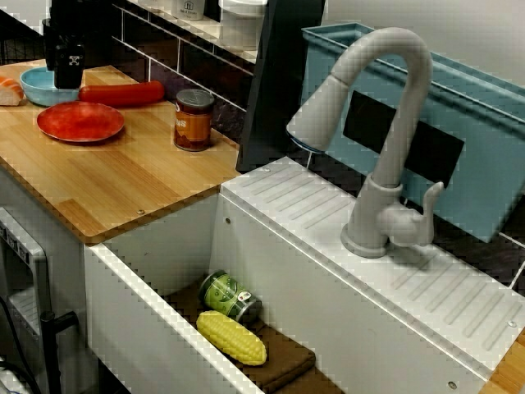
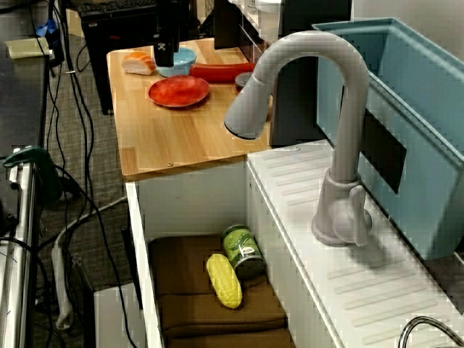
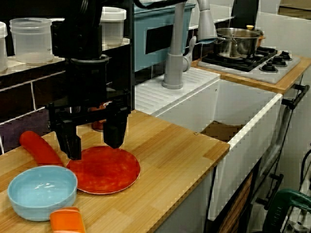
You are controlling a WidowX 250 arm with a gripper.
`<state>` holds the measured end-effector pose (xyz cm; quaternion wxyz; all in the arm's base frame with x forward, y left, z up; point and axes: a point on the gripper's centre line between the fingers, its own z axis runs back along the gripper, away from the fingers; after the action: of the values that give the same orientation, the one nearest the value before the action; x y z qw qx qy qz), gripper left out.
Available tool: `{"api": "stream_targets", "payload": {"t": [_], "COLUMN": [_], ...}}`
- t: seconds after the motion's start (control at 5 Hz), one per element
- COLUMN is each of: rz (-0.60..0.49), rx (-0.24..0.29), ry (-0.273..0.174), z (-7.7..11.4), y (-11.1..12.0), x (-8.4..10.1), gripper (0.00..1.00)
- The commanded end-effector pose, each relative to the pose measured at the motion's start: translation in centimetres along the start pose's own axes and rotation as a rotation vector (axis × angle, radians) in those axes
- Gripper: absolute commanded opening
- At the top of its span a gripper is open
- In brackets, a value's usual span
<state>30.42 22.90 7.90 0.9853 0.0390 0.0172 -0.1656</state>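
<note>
Gripper (image 3: pixel 95 150) wide open, holding nothing, poised at rear edge of red plate (image 3: pixel 104 172) on bench (image 3: pixel 170 150); blue bowl (image 3: pixel 43 191) just beside plate.

Your wooden table (image 1: pixel 123 189), upper left of the frame, bears a red plate (image 1: pixel 80 121), blue bowl (image 1: pixel 34 84), red sausage (image 1: pixel 123 93) and jar (image 1: pixel 194 120).

Plate (image 3: pixel 104 170) beside bowl (image 3: pixel 41 191), corn (image 1: pixel 232 337) beside can (image 1: pixel 230 295) in sink (image 1: pixel 156 246)

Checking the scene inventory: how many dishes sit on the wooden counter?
2: a red plate on the counter, and a blue bowl beside it, farther from the sink. None seems hidden.
</note>
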Motion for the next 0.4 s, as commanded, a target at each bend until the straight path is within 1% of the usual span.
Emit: {"api": "stream_targets", "payload": {"t": [0.0, 0.2], "rz": [-0.031, -0.026], "rx": [0.081, 0.081], "ry": [0.016, 0.018], "z": [0.62, 0.31], "y": [0.76, 0.93], "x": [-1.07, -1.53], "gripper": [1.0, 1.0]}}
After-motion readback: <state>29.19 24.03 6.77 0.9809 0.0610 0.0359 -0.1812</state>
